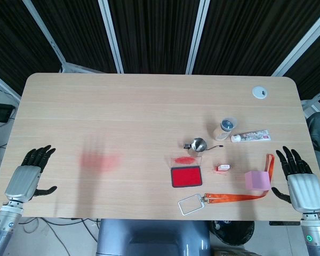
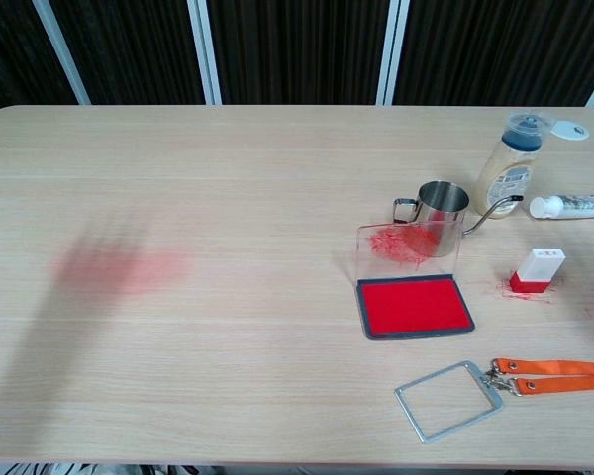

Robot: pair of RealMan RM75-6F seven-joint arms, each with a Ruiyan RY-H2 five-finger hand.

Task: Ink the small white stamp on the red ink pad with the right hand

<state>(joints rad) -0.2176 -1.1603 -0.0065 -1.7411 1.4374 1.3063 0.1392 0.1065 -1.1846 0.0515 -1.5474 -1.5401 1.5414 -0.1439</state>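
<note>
Right hand (image 1: 300, 178) hovers above the table's (image 1: 149, 106) near right edge, fingers spread, holding nothing. Left hand (image 1: 29, 173) hovers likewise above the near left edge, fingers apart and empty. Pink block (image 1: 257, 180) and orange lanyard (image 1: 240, 196) sit just beside the right hand. Stamp (image 2: 538, 270) lies on the table, apart from the hand, right of the open ink pad (image 2: 415, 306). Steel cup (image 2: 440, 214) stands behind the pad's raised lid.
</note>
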